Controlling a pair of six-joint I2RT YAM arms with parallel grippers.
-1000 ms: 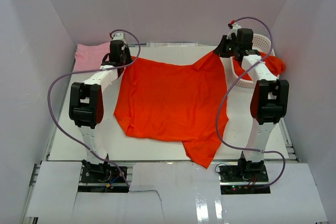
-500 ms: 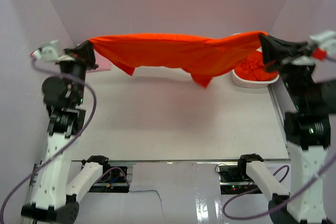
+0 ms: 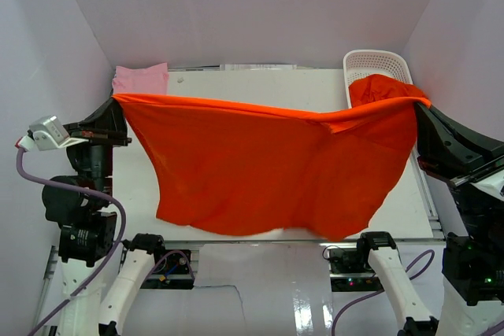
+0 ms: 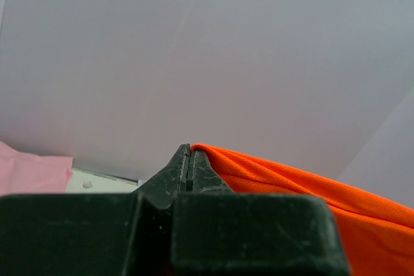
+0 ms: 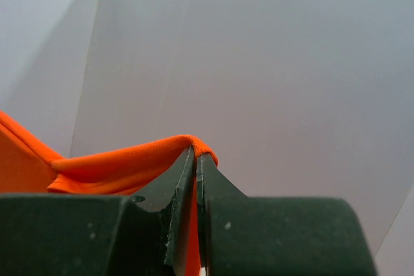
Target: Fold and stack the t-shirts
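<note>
An orange-red t-shirt (image 3: 268, 167) hangs spread in the air over the table, stretched between both raised arms. My left gripper (image 3: 116, 100) is shut on its left top corner; the cloth (image 4: 291, 182) runs off to the right of the closed jaws (image 4: 189, 150). My right gripper (image 3: 424, 104) is shut on its right top corner; the cloth (image 5: 116, 163) drapes over the closed tips (image 5: 196, 152). More orange-red t-shirts (image 3: 378, 86) lie heaped in the white basket (image 3: 370, 60). A light pink t-shirt (image 3: 140, 79) lies at the far left corner.
The white table (image 3: 260, 84) shows behind the hanging shirt. Pale walls close in on the left, back and right. The basket stands at the far right corner.
The shirt was lifted off the table and held high at the back; both arms have now swung it toward the near side, and it hangs spread wide and lower.
</note>
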